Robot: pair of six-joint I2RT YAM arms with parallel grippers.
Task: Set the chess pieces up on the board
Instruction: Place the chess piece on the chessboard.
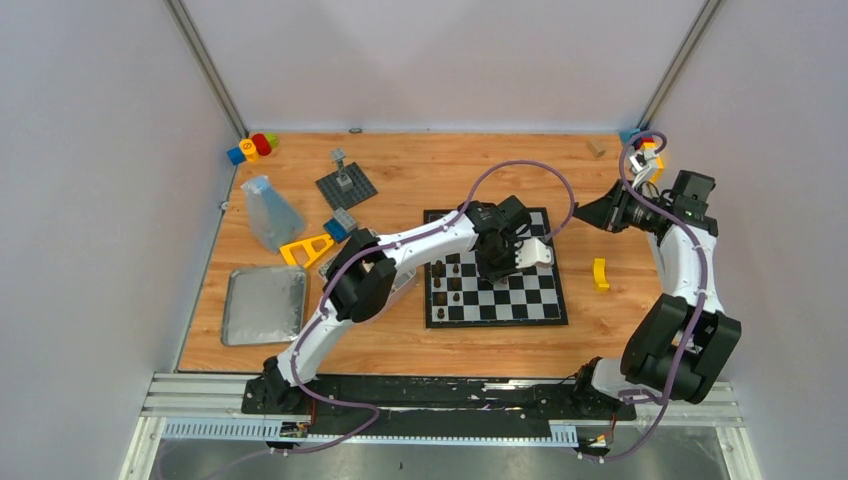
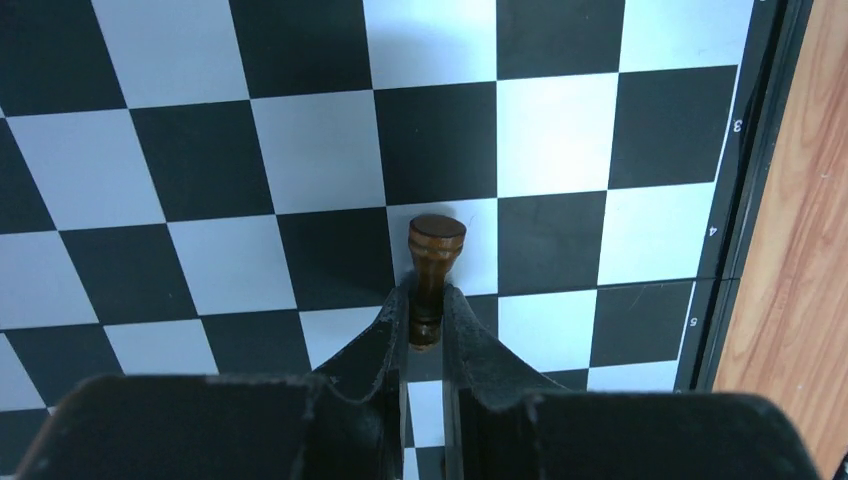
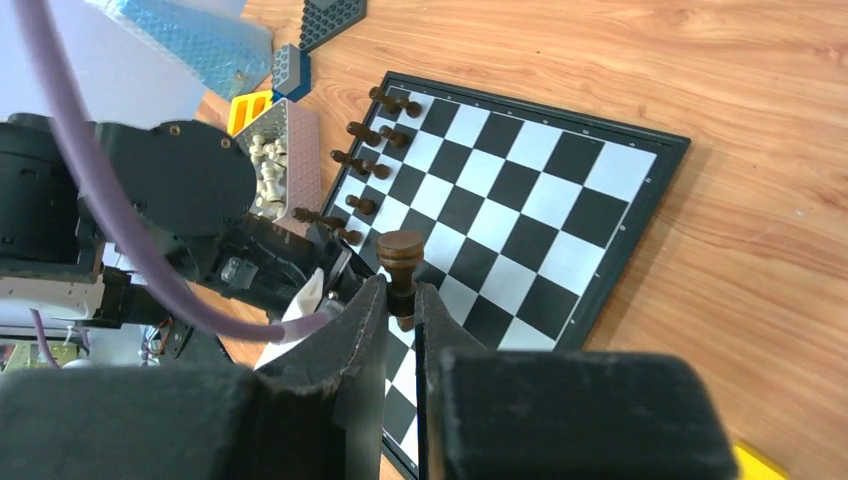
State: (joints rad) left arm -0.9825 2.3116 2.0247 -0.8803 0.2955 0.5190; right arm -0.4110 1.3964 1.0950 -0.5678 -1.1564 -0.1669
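Observation:
The black and silvery-white board [image 1: 520, 300] lies mid-table. Several dark brown chess pieces [image 1: 447, 282] stand in its two left columns; the right wrist view shows them [image 3: 372, 132] along the board's [image 3: 560, 200] left edge. My left gripper [image 1: 497, 265] hangs over the board's middle, shut [image 2: 427, 295] on a dark brown piece [image 2: 436, 245] held above the squares [image 2: 320, 150]. My right gripper [image 1: 585, 213] hovers off the board's back right corner, shut [image 3: 400, 290] on another dark brown piece [image 3: 400, 250]. Cream pieces [image 3: 268, 165] lie in a clear plastic box beside the board's left side.
A flat metal tray [image 1: 263, 305] sits front left. A bubble-wrap bag [image 1: 268, 212], yellow bricks [image 1: 307, 248], a grey studded baseplate [image 1: 346, 185] and coloured bricks [image 1: 252, 148] fill the back left. A yellow brick [image 1: 600, 273] lies right of the board. More bricks [image 1: 648, 150] sit back right.

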